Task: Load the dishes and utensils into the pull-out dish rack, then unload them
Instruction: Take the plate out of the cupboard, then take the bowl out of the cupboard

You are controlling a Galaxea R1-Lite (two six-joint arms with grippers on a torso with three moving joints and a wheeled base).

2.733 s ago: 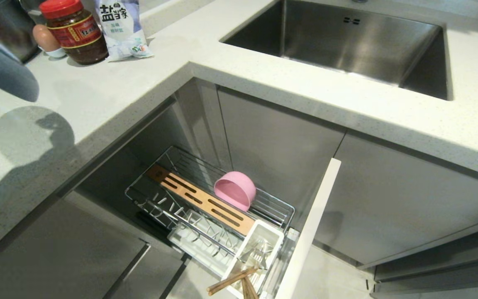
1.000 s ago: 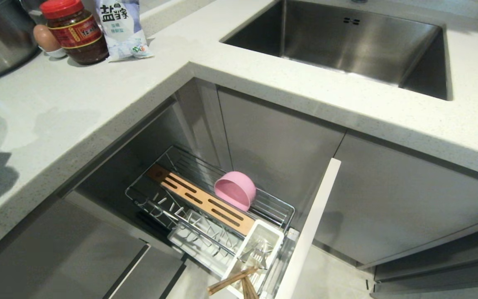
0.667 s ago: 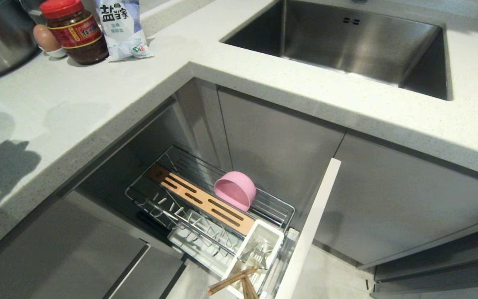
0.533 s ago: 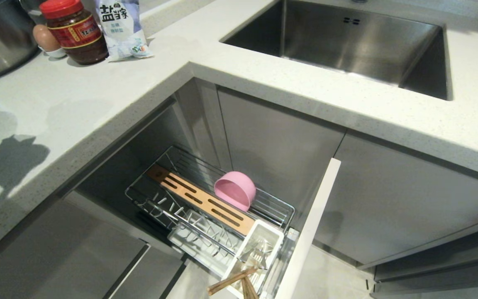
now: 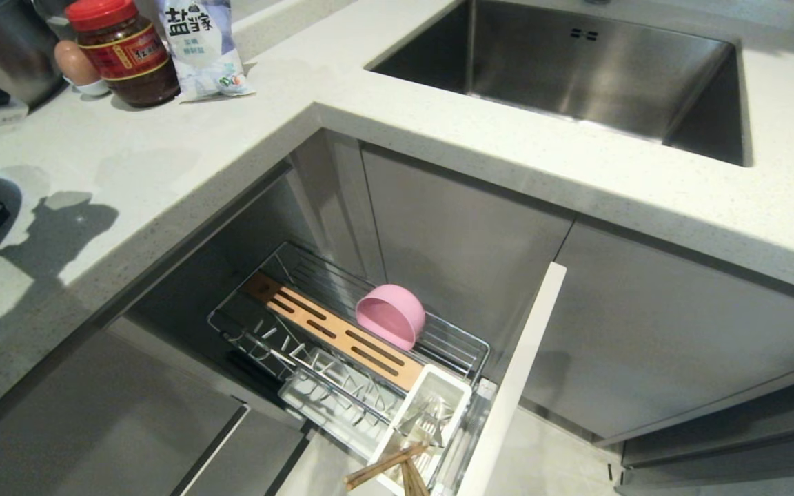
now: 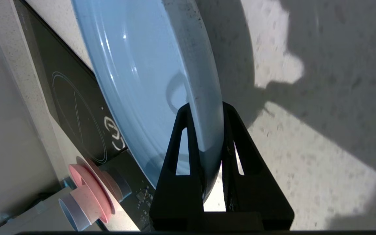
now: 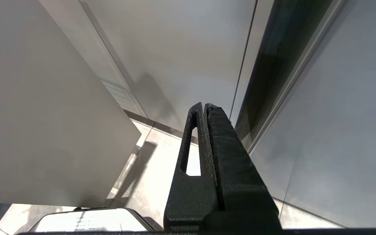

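Since a second ago: my left arm is entering the head view at nine o'clock, its shadow spreading over the table. Left fingers are pinching the light-blue plate by its rim, edge-on, setting it down on the countertop. Pink bowl is sitting in the dish rack, just below centre. Right fingers are hanging closed, empty.

The speckled white countertop carries a red-lidded jar, salt bag and egg.
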